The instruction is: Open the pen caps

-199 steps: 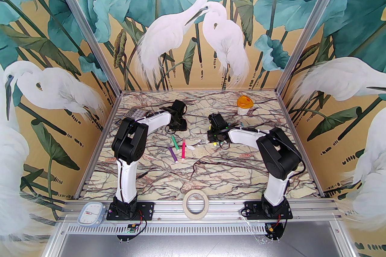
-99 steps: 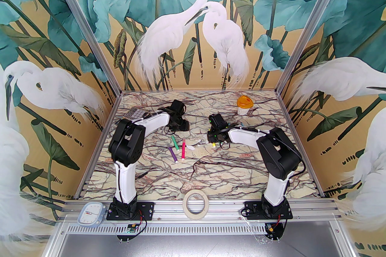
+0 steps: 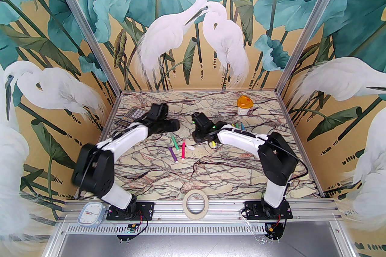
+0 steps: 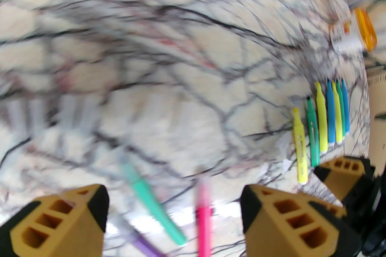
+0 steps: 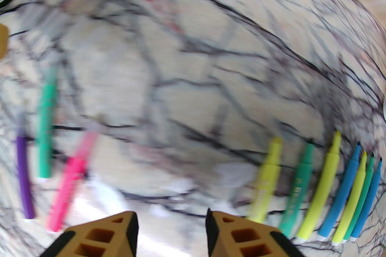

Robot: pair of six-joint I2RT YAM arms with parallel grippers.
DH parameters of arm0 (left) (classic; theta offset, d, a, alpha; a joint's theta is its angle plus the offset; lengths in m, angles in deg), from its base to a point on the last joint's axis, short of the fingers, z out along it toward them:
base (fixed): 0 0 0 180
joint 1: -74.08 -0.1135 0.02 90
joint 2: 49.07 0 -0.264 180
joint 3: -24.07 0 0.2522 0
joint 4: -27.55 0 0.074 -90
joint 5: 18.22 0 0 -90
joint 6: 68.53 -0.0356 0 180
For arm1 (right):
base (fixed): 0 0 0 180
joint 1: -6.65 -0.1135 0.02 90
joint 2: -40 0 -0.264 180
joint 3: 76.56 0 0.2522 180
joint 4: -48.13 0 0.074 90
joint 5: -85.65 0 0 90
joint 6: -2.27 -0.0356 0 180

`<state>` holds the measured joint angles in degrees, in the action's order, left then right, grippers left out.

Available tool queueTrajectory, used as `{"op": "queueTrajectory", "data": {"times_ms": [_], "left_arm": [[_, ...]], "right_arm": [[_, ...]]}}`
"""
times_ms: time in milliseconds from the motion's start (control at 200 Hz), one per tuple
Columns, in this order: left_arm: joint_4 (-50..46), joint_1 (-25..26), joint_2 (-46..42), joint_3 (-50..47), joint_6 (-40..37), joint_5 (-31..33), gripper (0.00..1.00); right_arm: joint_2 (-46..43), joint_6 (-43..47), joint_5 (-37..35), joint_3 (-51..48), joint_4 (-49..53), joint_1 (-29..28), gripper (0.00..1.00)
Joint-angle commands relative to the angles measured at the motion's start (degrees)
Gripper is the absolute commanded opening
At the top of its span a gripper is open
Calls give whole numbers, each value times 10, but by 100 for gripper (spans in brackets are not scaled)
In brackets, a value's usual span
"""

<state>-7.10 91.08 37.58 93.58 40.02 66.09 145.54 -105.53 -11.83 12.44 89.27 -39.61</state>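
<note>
Top external places the left tool [image 3: 172,125] at about 11 o'clock from a loose trio of pens in the middle of the marbled desk [image 3: 211,177]. The right tool [image 3: 199,136] sits at about 2 o'clock from them, and the two tools are well apart. The trio is a green pen [image 3: 174,143], a purple pen [image 3: 172,153] and a pink pen [image 3: 183,150], lying near one another with their white butt ends toward 6 o'clock. Just beyond the green pen, toward the left tool, lie pale see-through pen caps [image 3: 190,147], too blurred to count. Left wrist shows the left tool [image 4: 173,201] released, its tan fingers [image 4: 286,216] spread wide with nothing between them; the green and pink pens lie on the desk under the gap. Right wrist shows the right tool [image 5: 172,219] released too, with a narrower gap and nothing in it. At 3 o'clock in that view a row of pens [image 5: 322,186] lies side by side, seven in yellow, green and blue, with bare tips toward 12 o'clock. An orange-lidded jar [image 3: 244,105] stands at the desk's 1 o'clock, a calculator [image 3: 132,115] lies at 10 o'clock, and a tape roll [image 3: 195,215] lies at 6 o'clock.
</note>
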Motion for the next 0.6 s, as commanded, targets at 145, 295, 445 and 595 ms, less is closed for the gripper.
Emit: {"op": "queueTrajectory", "data": {"times_ms": [145, 295, 445, 595], "left_arm": [[59, -57, -92, -111, 15, -15, 88], [79, -72, -122, -151, 19, -14, 89], [99, -83, -140, -178, 23, -16, 89], [103, -91, -141, -183, 19, -27, 90]], "right_arm": [[67, -25, 42, 71, 46, -38, 49], [92, -51, 62, 94, 68, -50, 50], [102, -71, 67, 94, 77, -64, 51], [125, -81, 77, 100, 79, -73, 51]]}}
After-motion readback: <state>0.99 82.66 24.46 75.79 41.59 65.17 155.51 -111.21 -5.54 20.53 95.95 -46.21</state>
